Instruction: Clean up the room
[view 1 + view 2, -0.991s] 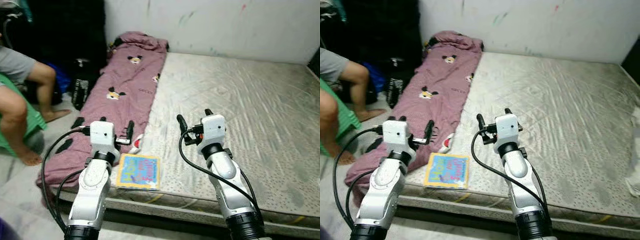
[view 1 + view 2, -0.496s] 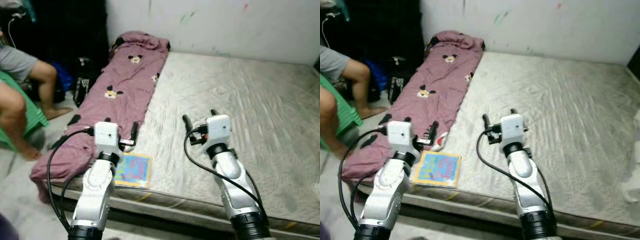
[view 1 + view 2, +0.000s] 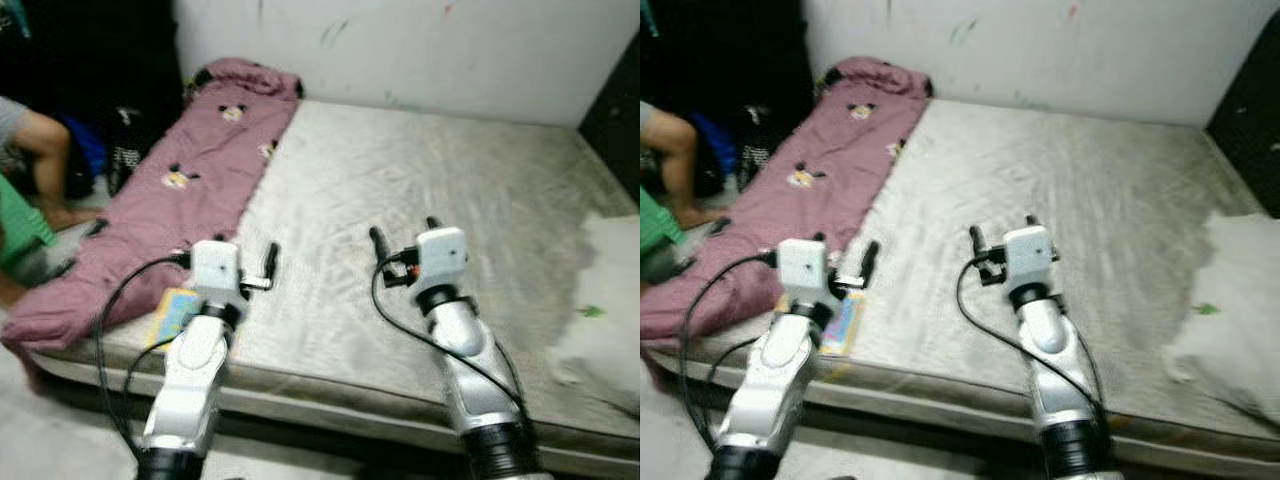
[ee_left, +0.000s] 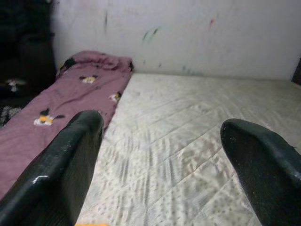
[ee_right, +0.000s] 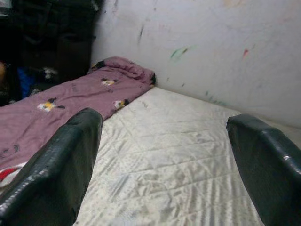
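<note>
A bare grey mattress (image 3: 430, 190) lies in front of me. A pink blanket (image 3: 170, 185) with cartoon mouse prints runs along its left side. A colourful book (image 3: 172, 310) lies at the front left edge, partly hidden behind my left arm. My left gripper (image 3: 243, 250) hovers open just right of the book, holding nothing. Over the middle of the mattress my right gripper (image 3: 405, 232) is also open and holds nothing. Both wrist views look between wide-apart black fingers (image 4: 70, 160) (image 5: 66, 160) across the mattress to the marked white wall.
A crumpled white cloth (image 3: 600, 310) lies on the mattress at the far right. A person's leg (image 3: 40, 150) and something green (image 3: 15, 220) are at the left, with dark bags (image 3: 120, 145) by the blanket. A dark edge (image 3: 610, 110) stands at the back right.
The whole view has swung to the right: the book and blanket sit further left and the white cloth has come into sight. Both grippers stay open.
</note>
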